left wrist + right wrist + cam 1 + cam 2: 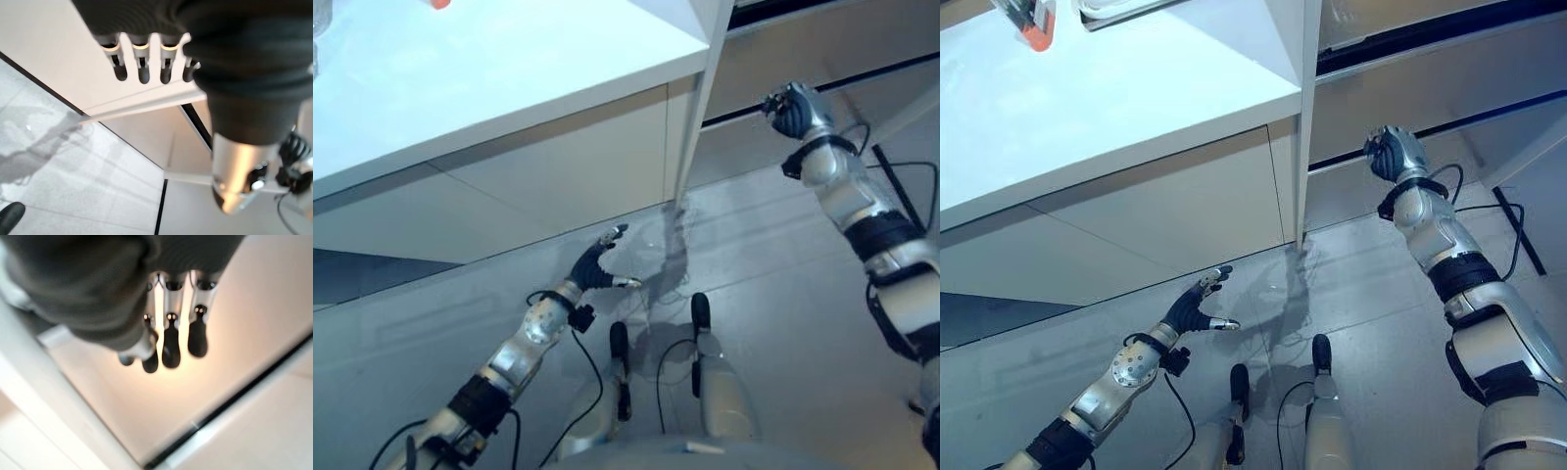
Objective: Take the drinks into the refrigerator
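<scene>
A clear and grey container with an orange-red base stands at the far edge of the white counter top, cut off by the view's top edge. My left hand hangs low over the grey floor in front of the counter, open with fingers spread and nothing in it. My right hand is raised to the right of the counter's corner, close to a grey panel crossed by a dark slit. Its fingers are curled with the thumb beside them and hold nothing.
The counter's white front and its thin corner edge stand between the two hands. A white tray-like thing sits on the counter beside the container. Grey tiled floor lies below.
</scene>
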